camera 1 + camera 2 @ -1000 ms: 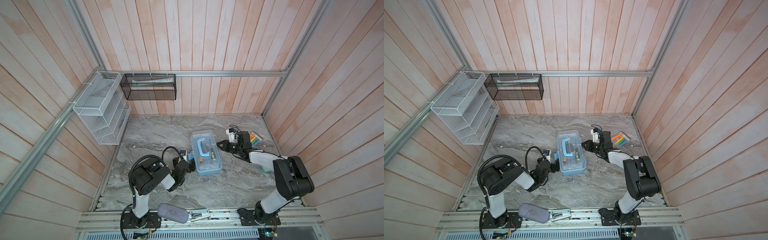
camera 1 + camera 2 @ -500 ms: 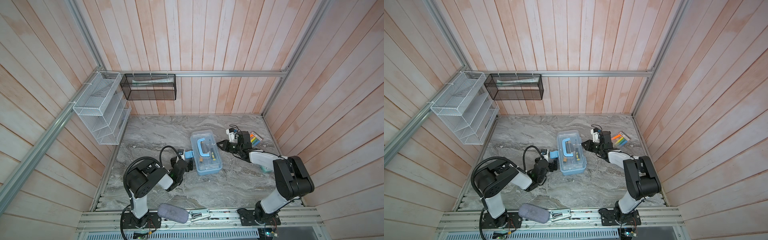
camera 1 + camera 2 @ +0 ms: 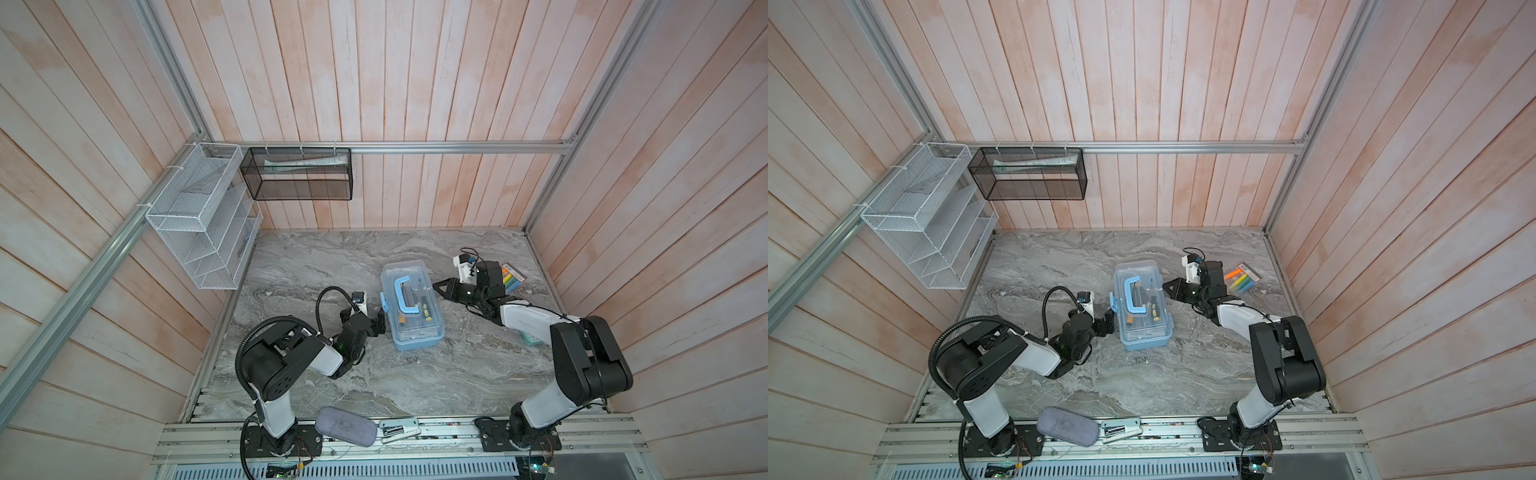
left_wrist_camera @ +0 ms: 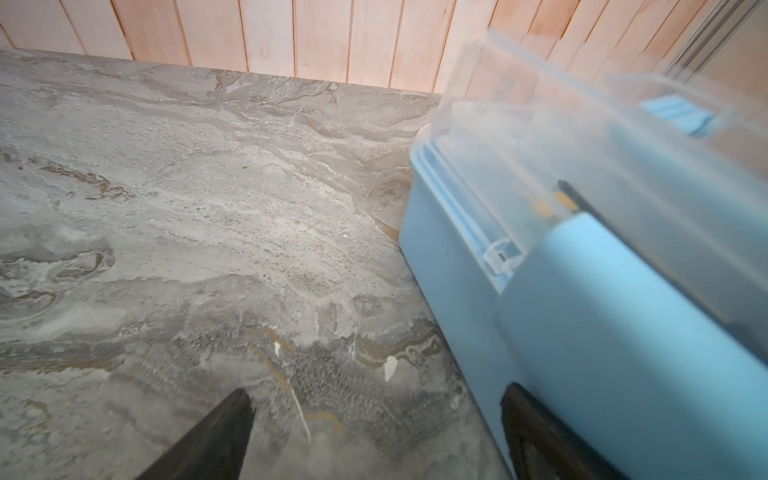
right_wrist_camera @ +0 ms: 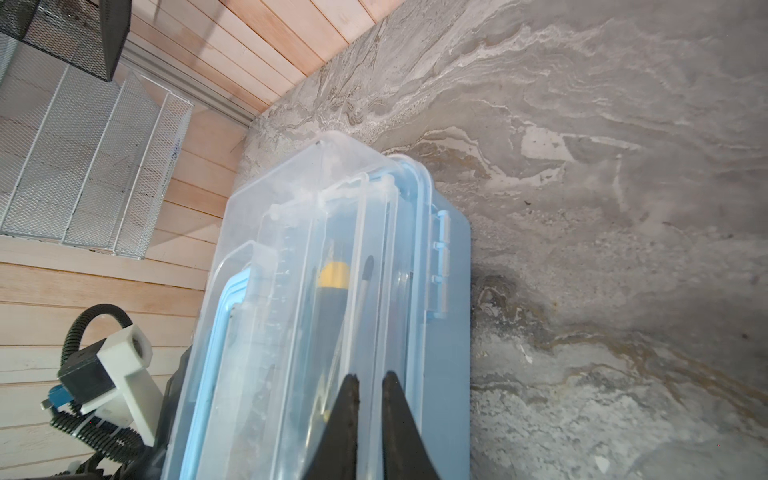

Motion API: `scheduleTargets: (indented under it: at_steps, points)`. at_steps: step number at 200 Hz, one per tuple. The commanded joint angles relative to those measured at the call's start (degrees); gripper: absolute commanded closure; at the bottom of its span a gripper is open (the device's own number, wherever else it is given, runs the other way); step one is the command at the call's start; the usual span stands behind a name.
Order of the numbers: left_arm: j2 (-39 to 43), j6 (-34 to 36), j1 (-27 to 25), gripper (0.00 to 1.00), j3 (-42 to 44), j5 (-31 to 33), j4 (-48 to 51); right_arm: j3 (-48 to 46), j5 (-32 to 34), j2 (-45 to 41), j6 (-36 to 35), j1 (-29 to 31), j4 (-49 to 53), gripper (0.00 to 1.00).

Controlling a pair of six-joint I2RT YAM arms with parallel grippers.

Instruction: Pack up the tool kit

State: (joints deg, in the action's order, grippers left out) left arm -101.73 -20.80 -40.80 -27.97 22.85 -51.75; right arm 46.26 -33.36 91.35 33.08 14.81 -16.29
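Your left fingers (image 4: 224,432) spread wide, right fingers (image 5: 351,415) pressed almost together.
Left beside the tool kit (image 4: 449,257) latch (image 4: 623,332); right beside its hinge side.

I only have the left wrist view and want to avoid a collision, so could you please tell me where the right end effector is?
Observer: The right end effector is shut, pointing at the tool box's hinge side, opposite the latch.
Operator: Thank you; is the handle standing up?
Observer: No, the blue handle lies flat on the clear lid.
Operator: What lies beyond that arm?
Observer: A pack of coloured markers, apart from the box.
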Motion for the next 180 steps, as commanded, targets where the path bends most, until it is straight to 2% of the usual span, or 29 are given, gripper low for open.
scheduleTargets:
  at_steps: [1, 36, 118, 131, 180]
  points:
    - [1.8, -2.7, 0.7, 0.05, -0.7, -2.3, -0.3, 0.4, -2.1, -1.2, 1.0, 1.0, -0.4, 0.87]
    - [4.1, -6.7, 1.6, 0.06, -0.4, -5.3, 1.3, 0.1, -2.5, -1.0, 1.3, 1.7, -0.6, 0.87]
    - [5.1, -21.2, 6.4, 0.12, 1.5, -23.1, -4.6, -0.8, -3.0, -0.8, 1.6, 2.5, -1.3, 0.87]
    - [5.0, -22.6, 7.0, 0.16, 1.5, -26.0, -5.8, -0.9, -3.0, -0.7, 1.6, 2.6, -1.4, 0.87]
    - [5.4, -27.1, 7.6, 0.22, 2.1, -31.4, -8.6, -0.9, -3.2, 0.2, 1.6, 2.8, -1.6, 0.87]
